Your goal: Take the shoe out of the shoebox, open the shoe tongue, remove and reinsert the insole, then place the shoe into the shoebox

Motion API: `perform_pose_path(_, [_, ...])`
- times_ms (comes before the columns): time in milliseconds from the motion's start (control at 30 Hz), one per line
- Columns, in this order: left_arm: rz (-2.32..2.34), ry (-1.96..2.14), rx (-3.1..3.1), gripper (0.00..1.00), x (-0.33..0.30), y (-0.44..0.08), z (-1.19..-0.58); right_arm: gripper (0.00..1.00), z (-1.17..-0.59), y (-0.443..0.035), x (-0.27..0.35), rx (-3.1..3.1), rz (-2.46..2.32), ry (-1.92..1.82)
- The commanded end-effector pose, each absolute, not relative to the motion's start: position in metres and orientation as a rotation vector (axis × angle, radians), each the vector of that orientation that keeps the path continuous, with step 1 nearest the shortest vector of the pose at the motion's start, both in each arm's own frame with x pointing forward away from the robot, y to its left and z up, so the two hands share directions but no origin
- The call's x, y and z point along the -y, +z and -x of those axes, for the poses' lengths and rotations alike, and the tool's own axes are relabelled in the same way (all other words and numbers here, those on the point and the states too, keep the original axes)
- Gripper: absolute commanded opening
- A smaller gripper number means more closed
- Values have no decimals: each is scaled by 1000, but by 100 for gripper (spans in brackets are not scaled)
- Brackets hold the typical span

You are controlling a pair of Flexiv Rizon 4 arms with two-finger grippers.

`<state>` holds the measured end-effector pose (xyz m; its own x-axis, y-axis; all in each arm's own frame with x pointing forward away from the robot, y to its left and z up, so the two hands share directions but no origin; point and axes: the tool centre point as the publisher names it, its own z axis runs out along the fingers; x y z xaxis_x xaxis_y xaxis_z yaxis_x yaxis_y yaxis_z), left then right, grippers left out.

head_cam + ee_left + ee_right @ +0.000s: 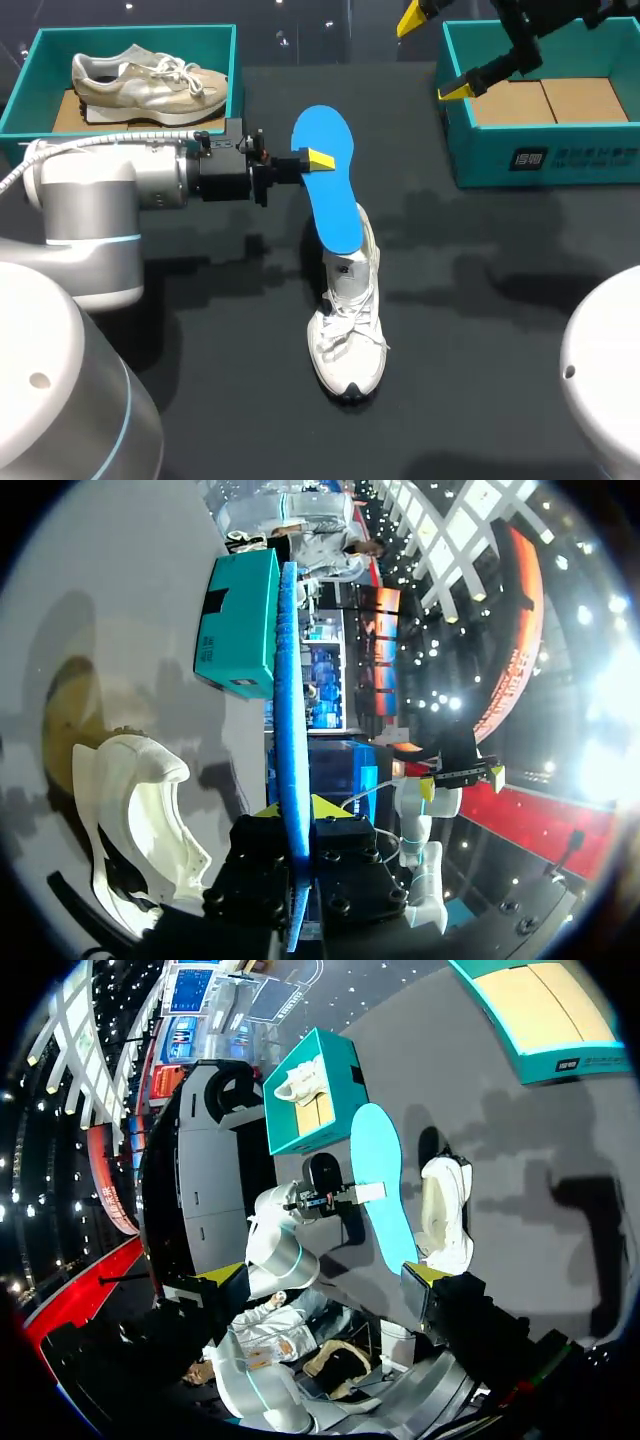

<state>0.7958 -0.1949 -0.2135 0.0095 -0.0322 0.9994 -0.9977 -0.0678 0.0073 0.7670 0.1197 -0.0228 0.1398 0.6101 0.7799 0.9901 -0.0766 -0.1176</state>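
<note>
A white shoe [348,330] lies on the dark table, toe toward the front edge. A blue insole [325,180] stands tilted above it, its lower end at the shoe's opening. My left gripper [315,160] is shut on the insole's upper part. In the left wrist view the insole [290,700] runs edge-on between the yellow tips of the left gripper [295,810], with the shoe [140,820] beside them. My right gripper [432,56] hangs open and empty over the teal shoebox [545,160] at the back right. From the right wrist the insole [385,1190] and shoe [445,1210] show far ahead.
A second teal box [30,90] at the back left holds a beige shoe [145,80]. The right shoebox has a brown cardboard floor [560,100]. My left arm's body [90,200] covers the table's left side.
</note>
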Motion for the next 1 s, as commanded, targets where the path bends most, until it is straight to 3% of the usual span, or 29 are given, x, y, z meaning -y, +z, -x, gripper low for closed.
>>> perform_pose_path(33, [-1288, 1239, 1194, 0, 195, -214, -795, 100, -766, -10, -126, 1798, 1962, -419])
perform_pose_path(1000, [-1288, 1239, 1194, 0, 195, -214, -795, 100, -761, -21, -229, 2151, 2089, -1])
